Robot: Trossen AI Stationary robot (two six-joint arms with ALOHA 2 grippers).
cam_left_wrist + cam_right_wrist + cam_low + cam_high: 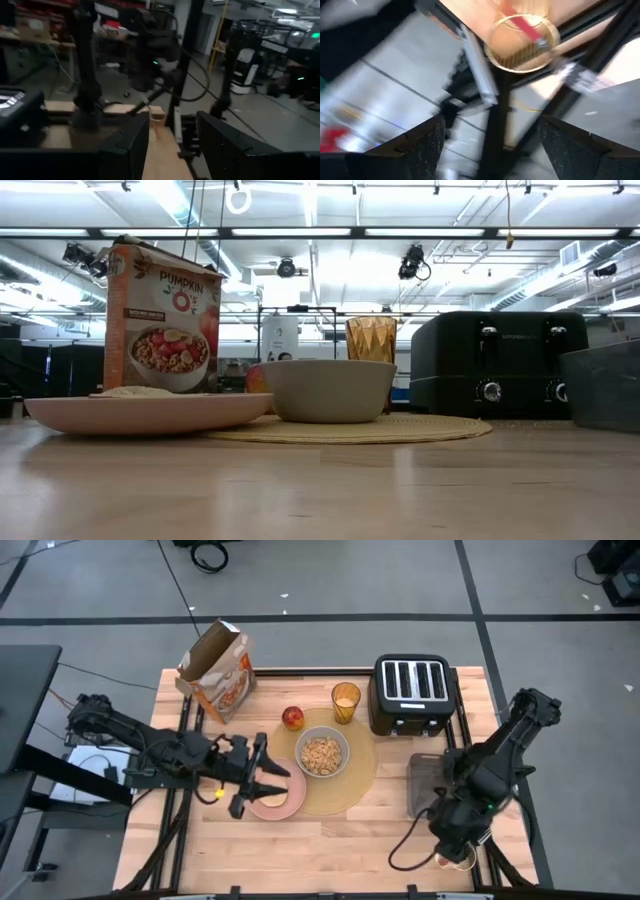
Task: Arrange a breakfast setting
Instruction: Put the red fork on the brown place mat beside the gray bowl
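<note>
The round tan placemat (352, 783) lies mid-table. The grey bowl (322, 753) of cereal stands on it. The amber glass (346, 700) stands at its far edge and the red-yellow apple (293, 718) just off its far left. The small pink plate (284, 793), with a pale flat piece of food, lies at its near left edge. My left gripper (262, 783) is open and empty over the plate's left part. My right gripper (452, 852) is open and empty at the near right corner, over a round gold holder (520, 45) with the red-handled fork (522, 25) in it.
The black four-slot toaster (413, 692) stands at the far right. A cereal box (215, 668) stands at the far left corner. A grey bin (425, 783) sits right of the placemat, close to my right arm. Bare wood lies along the near edge.
</note>
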